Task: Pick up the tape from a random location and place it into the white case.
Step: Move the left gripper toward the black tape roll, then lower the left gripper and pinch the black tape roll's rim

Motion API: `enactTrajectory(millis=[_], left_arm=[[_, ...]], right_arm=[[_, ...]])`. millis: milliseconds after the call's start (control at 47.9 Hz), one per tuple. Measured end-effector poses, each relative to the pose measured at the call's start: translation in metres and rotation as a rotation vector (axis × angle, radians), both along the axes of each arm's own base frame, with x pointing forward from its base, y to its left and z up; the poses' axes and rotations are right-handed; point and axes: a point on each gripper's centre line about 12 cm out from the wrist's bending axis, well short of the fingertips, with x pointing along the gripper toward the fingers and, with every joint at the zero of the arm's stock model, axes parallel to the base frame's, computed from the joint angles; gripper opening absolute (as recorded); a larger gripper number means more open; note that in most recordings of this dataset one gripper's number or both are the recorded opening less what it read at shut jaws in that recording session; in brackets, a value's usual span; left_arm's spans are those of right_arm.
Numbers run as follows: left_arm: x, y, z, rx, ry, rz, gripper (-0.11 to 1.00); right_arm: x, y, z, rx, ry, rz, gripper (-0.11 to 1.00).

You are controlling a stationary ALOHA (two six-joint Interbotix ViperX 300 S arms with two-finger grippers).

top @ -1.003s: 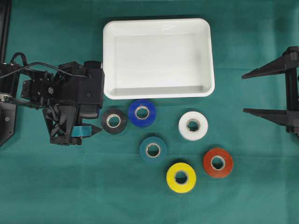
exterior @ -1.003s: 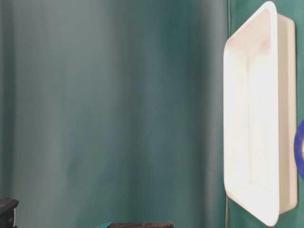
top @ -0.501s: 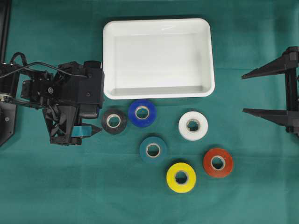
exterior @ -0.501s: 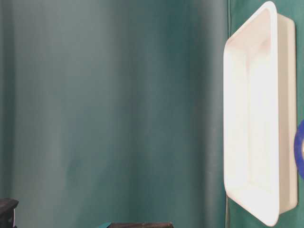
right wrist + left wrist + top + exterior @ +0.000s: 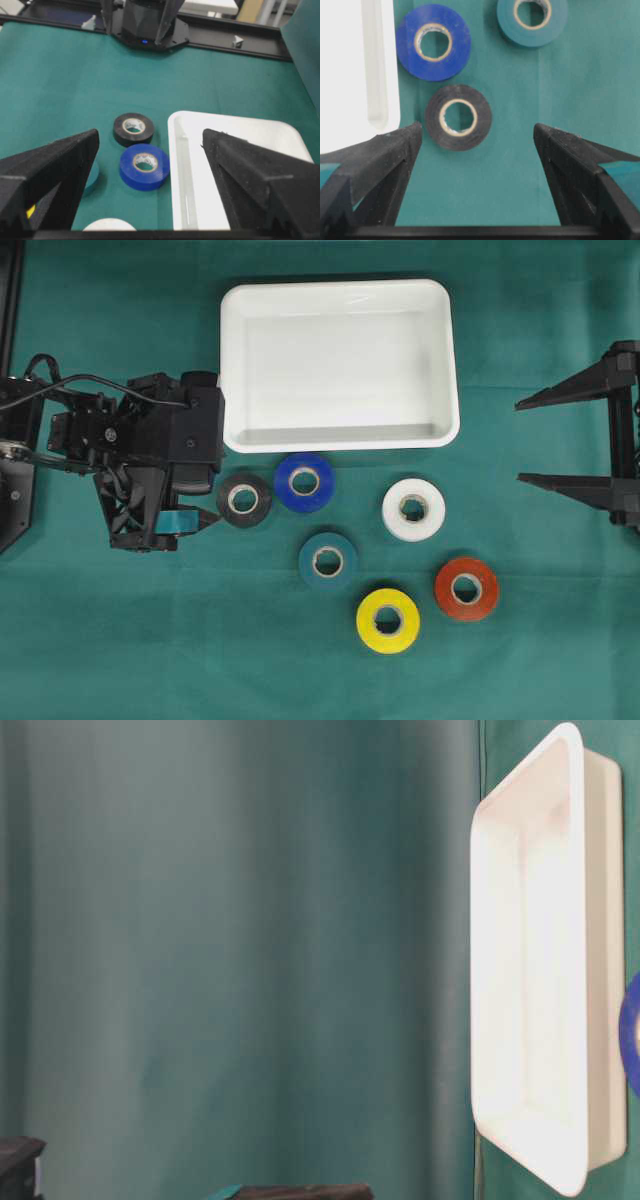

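Fingers (image 5: 380, 165) of your left gripper (image 5: 477, 145) stand spread wide, grasping nothing, at the lower edge of the wrist view. Just past them, centre frame, lies the black tape (image 5: 458, 117), flat on the green cloth (image 5: 520, 100). Beyond it sit the blue tape (image 5: 433, 42) and teal tape (image 5: 532, 20). The white case (image 5: 340, 365) fills the overhead view's upper middle, nothing in it. Your right gripper (image 5: 590, 440), far right, is likewise released.

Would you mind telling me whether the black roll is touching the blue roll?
Apart. The left wrist view shows a thin strip of green cloth between the black roll and the blue roll.
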Motion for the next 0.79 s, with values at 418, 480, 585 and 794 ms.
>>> enactTrajectory(millis=[418,480,585,794], left_arm=[[0.008,0.0,-0.054,0.003,0.077,0.001,0.99],[0.01,-0.001,-0.062,0.001,0.084,0.003,0.99],[0.013,-0.001,-0.076,0.001,0.091,0.005,0.99],[0.017,-0.001,-0.098,0.002,0.118,0.005,0.99]], right_arm=[[0.001,0.0,-0.001,0.0,0.006,0.0,0.92],[0.001,0.0,-0.003,-0.001,0.011,0.0,0.92],[0.002,0.0,-0.003,0.0,0.012,0.0,0.92],[0.003,0.0,-0.004,0.0,0.017,0.0,0.92]])
